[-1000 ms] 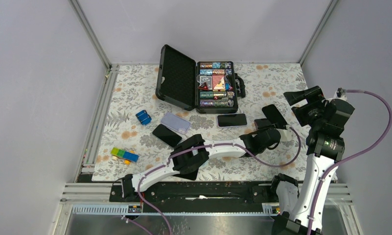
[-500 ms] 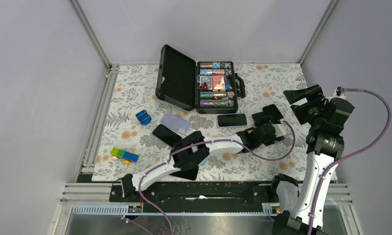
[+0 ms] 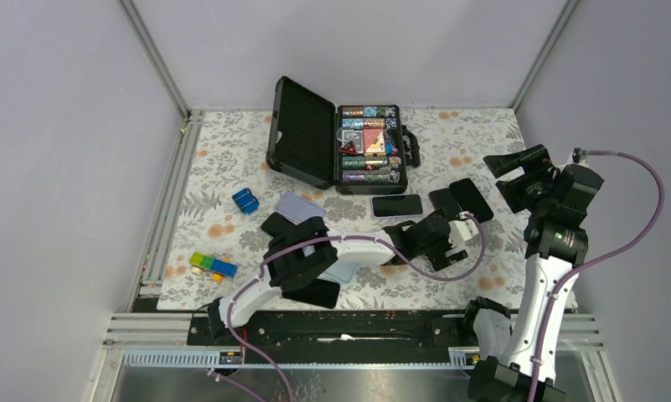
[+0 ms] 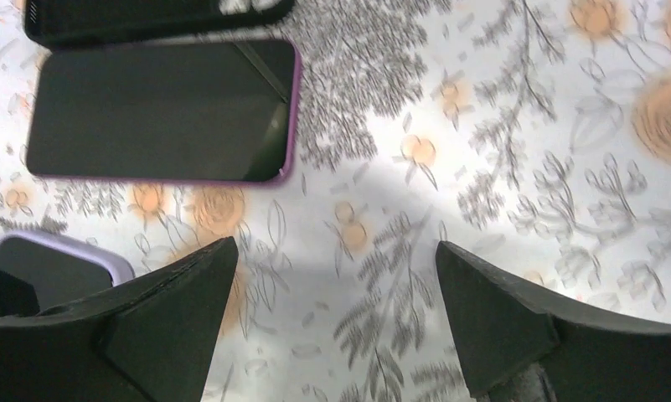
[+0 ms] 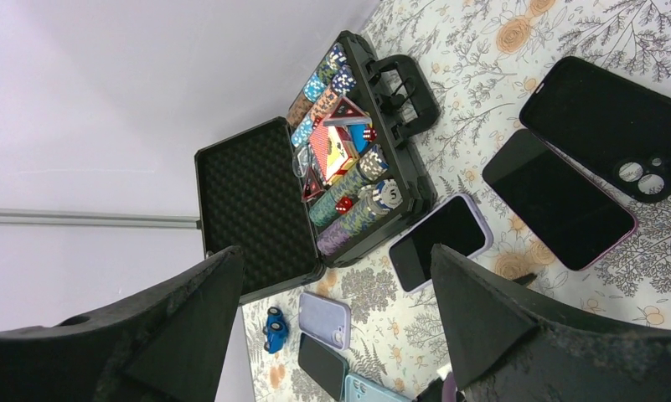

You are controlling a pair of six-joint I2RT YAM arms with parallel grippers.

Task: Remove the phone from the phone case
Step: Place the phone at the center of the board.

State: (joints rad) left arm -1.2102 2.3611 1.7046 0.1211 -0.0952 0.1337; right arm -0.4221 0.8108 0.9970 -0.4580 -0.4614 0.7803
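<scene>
Near the right edge the left gripper (image 4: 336,264) hangs, jaws spread wide, beside the purple-rimmed phone (image 4: 160,109); the black case (image 5: 604,126) lies alongside. The right gripper (image 5: 333,268) gapes, empty.

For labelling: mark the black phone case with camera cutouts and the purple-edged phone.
Black phone case (image 5: 596,117), right wrist view, its flat middle.
Purple-edged phone (image 4: 160,109), left wrist view, screen centre.
</scene>
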